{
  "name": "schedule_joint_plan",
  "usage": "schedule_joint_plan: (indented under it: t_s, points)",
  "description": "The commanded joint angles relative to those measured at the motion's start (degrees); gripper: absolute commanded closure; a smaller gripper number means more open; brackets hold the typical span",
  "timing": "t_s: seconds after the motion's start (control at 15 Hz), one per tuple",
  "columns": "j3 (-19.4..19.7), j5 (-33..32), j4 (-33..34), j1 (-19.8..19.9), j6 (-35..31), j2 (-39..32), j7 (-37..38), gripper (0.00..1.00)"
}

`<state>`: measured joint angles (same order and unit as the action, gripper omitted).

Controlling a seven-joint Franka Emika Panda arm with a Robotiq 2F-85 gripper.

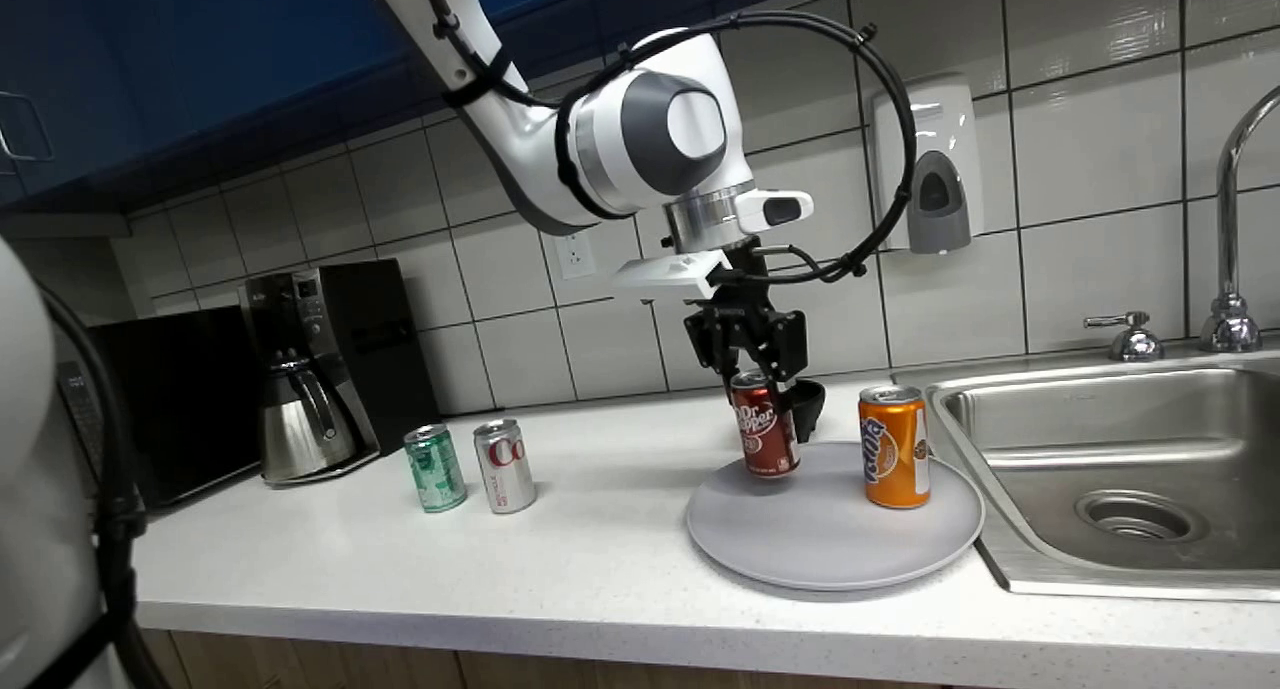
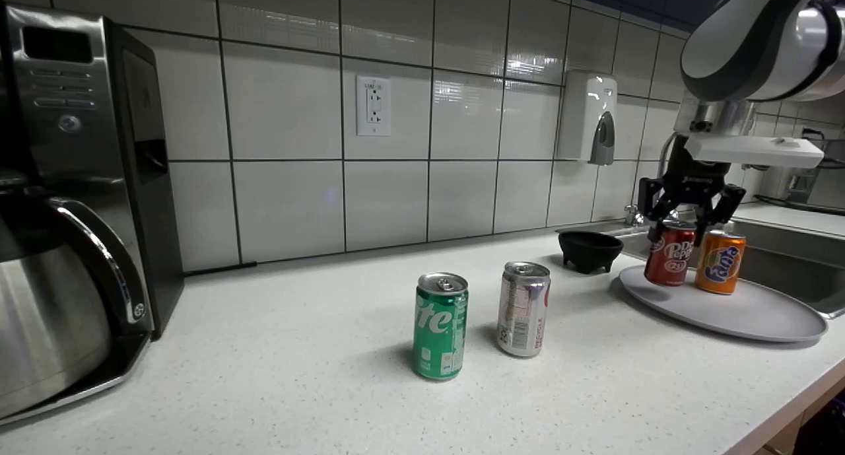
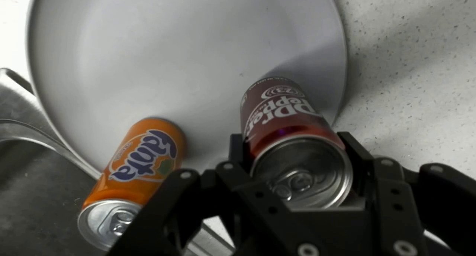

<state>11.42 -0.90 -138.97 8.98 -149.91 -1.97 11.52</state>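
So the gripper (image 2: 677, 236) is pointing down and squeezing the Dr Pepper (image 3: 286, 122), with its fingers (image 3: 237, 154) pressing on opposite sides up near the top. They're sitting partway apart, the can filling the gap between them. Right below the gripper the plate (image 3: 167, 62) is lying flat on the counter (image 2: 284, 376), and the Dr Pepper is being held inside its rim, on the side facing the coffee maker (image 1: 375, 329). Can't really tell if the can's bottom is touching the plate or floating just above.

The Fanta (image 1: 894, 449) is standing upright on that same plate, just beside the gripper on the sink (image 1: 1200, 409) side, and the wrist view is showing a bit of plate between the two cans. Close by, on the gripper's wall (image 2: 284, 204) side, a black bowl (image 2: 589, 249) is sitting on the counter.

Well off from the gripper, toward the coffee maker, the silver can (image 1: 506, 469) and green can (image 2: 440, 329) are standing next to each other, not touching. In both exterior views the soap dispenser (image 2: 587, 115) is hanging on the wall higher than the gripper, and past the Fanta the faucet (image 1: 1231, 327) is rising behind the sink.
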Motion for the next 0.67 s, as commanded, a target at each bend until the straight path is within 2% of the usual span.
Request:
schedule_joint_plan:
  t_s: [0.0, 0.4, 0.47, 0.53, 0.6]
  points:
    - [-0.2, 1.8, 1.7, 0.7, 0.6, -1.0, -2.8, 0.62]
    - [-0.3, 3.1, 1.6, 0.7, 0.5, -2.1, -3.3, 0.62]
    - [-0.3, 3.3, 1.6, 0.7, 0.6, -2.2, -3.4, 0.25]
    - [-0.3, 3.4, 1.6, 0.7, 0.6, -2.3, -3.3, 0.11]
    - [-0.3, 3.2, 1.6, 0.6, 0.6, -2.1, -3.1, 0.05]
